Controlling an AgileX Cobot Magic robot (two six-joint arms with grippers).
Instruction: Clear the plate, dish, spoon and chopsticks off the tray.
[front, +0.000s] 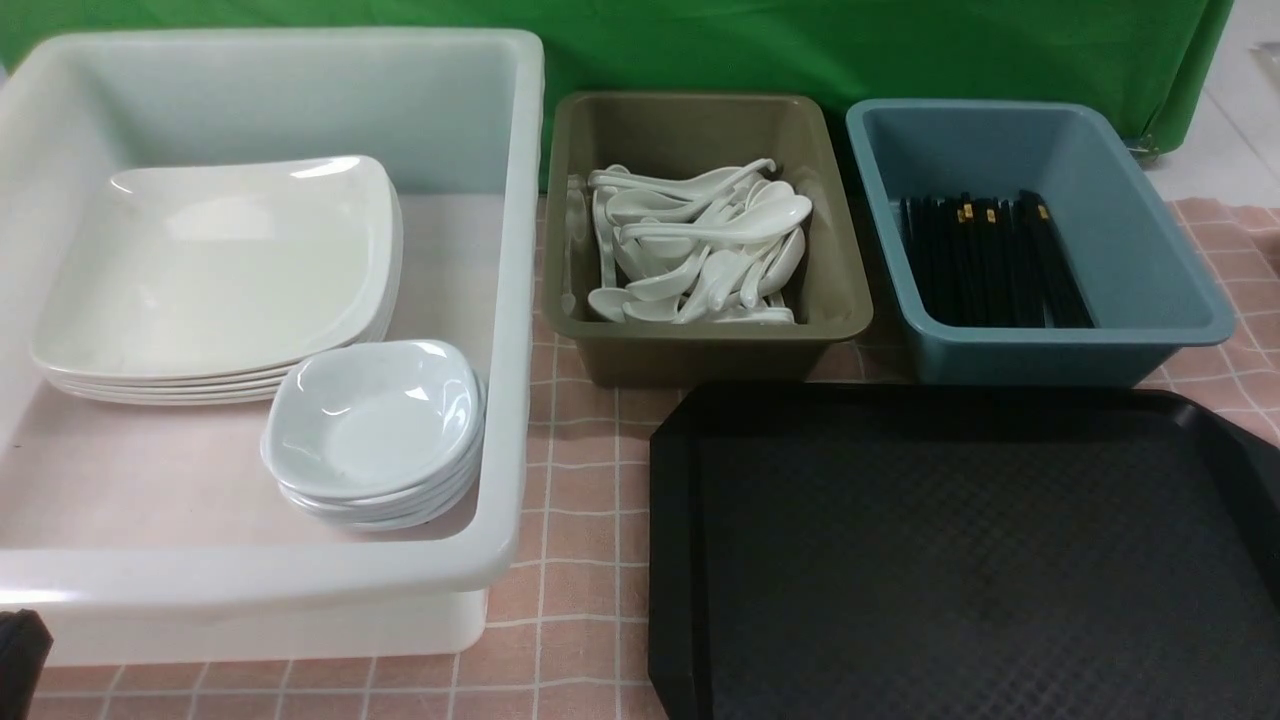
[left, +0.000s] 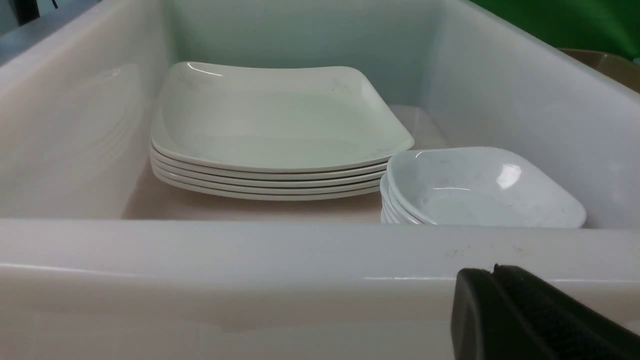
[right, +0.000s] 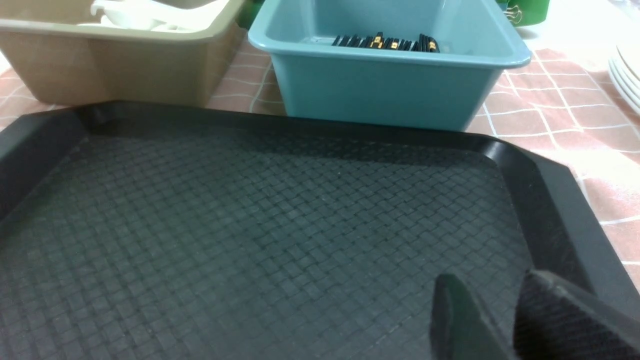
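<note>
Nothing remains on the large black textured plastic tray (front: 960, 560); clearing looks complete. Right tool (right: 505, 320) hangs partly parted, empty, over it; left tool (left: 492, 280) pressed together, empty. Beyond: white square plates (front: 220, 270), spoons (front: 700, 250), chopsticks (front: 990, 260), all binned.

From the front camera I lose the black tray (front: 960, 550) past the bottom and right edges, only a dark scrap of my left arm (front: 20, 650) shows, and the lower spoons (front: 700, 250) lie buried in the pile.
</note>
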